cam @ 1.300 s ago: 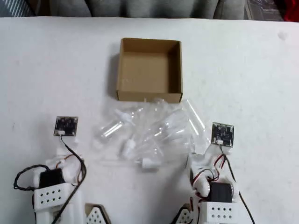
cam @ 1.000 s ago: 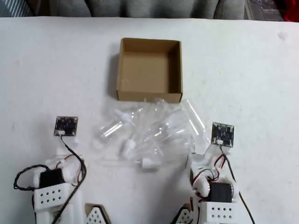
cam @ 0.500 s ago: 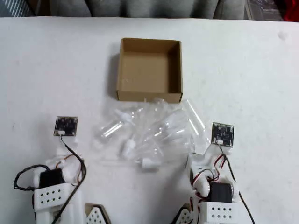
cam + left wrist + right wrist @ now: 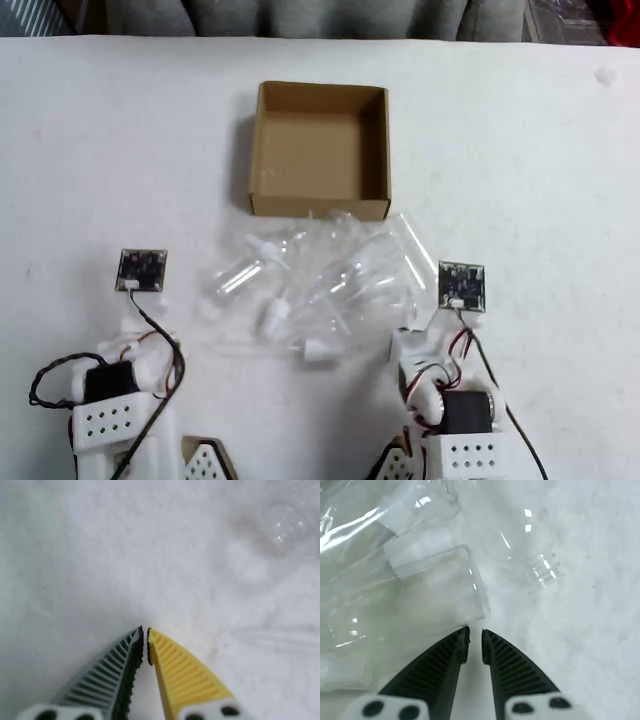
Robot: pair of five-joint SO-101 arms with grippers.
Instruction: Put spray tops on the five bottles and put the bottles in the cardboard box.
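Observation:
Several clear plastic bottles [image 4: 345, 275] lie on their sides in a loose pile on the white table, mixed with white spray tops [image 4: 320, 349]. The open cardboard box [image 4: 373, 150] stands just behind the pile and looks empty. My left gripper [image 4: 145, 632] rests low over bare tabletop, shut with nothing in it, to the left of the pile; one bottle [image 4: 292, 520] lies a little way off. My right gripper [image 4: 473, 640] is at the pile's right edge, shut but for a thin slit. Its tips almost touch the flat end of a bottle [image 4: 427, 587].
The left arm [image 4: 120, 390] and the right arm [image 4: 450, 400] stand at the table's near edge. A bottle neck with its thread [image 4: 542, 572] lies beside the right fingers. A thin dip tube [image 4: 280, 635] lies near the left gripper. White tabletop stretches to both sides of the box.
The right arm's wrist has shifted left and slightly closer to the bottle pile. The left arm, the bottles and the box have not moved.

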